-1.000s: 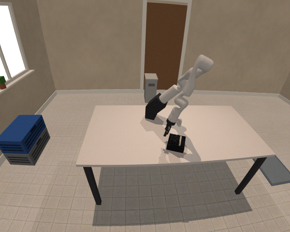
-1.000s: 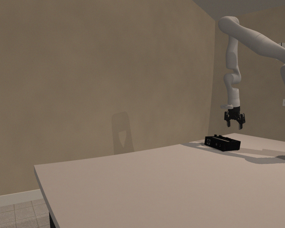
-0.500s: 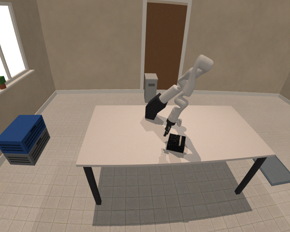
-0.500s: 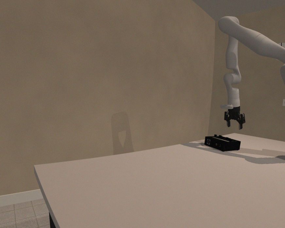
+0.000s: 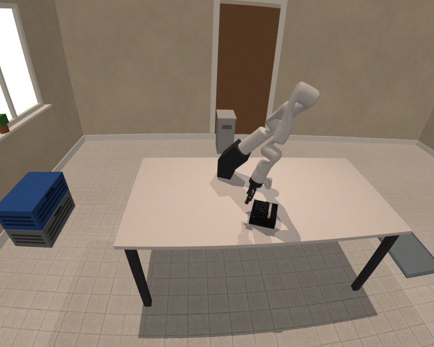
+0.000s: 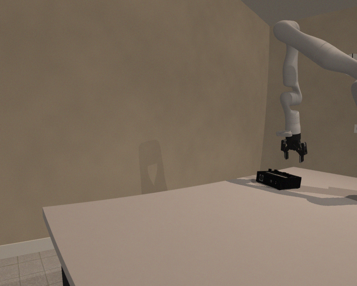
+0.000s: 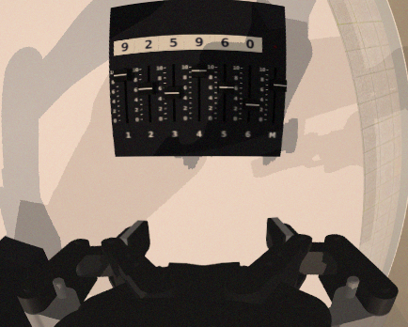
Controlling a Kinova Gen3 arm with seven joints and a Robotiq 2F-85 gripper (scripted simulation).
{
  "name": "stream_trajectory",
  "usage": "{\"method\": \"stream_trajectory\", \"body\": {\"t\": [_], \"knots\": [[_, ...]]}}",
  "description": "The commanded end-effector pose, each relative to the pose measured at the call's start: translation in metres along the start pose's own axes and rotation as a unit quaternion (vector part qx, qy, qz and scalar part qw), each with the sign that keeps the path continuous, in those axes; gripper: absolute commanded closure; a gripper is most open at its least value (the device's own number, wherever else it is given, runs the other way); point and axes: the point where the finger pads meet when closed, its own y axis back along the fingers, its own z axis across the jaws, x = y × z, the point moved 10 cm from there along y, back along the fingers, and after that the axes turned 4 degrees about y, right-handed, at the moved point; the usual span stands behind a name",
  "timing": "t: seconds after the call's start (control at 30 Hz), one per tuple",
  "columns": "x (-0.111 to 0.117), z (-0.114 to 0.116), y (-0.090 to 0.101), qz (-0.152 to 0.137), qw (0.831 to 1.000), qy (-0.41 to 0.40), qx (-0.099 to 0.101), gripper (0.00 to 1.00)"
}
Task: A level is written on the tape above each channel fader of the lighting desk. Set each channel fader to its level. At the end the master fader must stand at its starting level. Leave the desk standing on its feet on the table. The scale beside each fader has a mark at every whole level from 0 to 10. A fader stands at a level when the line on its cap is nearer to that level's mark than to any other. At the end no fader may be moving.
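Observation:
The black lighting desk point(image 5: 263, 218) point(image 6: 278, 180) point(image 7: 199, 18) stands flat on the table point(image 5: 180, 202) point(image 6: 178, 232) point(image 7: 70, 194). In the wrist view its tape point(image 7: 184, 44) reads 9, 2, 5, 9, 6, 0. The cap of fader 1 point(image 7: 119, 74) stands near 9, fader 2 point(image 7: 146, 88) near 6, fader 3 point(image 7: 171, 93) near 5, fader 4 point(image 7: 198, 70) between 9 and 10, fader 5 point(image 7: 227, 86) near 6, fader 6 point(image 7: 252, 104) near 3. The master fader point(image 7: 279, 84) stands near 7. My gripper point(image 5: 249, 200) point(image 6: 294, 157) point(image 7: 207, 233) is open and empty, hanging above the table beside the desk's near edge.
The arm's black base point(image 5: 228, 162) sits on the table behind the desk. On the floor stand a blue and grey crate stack point(image 5: 34, 208) at the left and a grey cabinet point(image 5: 225, 130) by the door. The table's front edge runs close to the desk.

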Motion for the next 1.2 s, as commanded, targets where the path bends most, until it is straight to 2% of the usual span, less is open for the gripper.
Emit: {"method": "stream_trajectory", "body": {"t": [0.0,0.37,0.77,0.97,1.17], "knots": [[0.0,0.0,0.0,0.0,1.0,0.0,-0.001,0.0],[0.001,0.001,0.003,0.004,1.0,-0.022,0.0,0.0],[0.008,0.002,0.014,0.023,0.993,-0.115,0.003,0.0],[0.015,0.003,0.025,0.04,0.978,-0.203,0.009,0.0],[0.024,0.004,0.039,0.06,0.951,-0.302,0.021,0.0]]}}
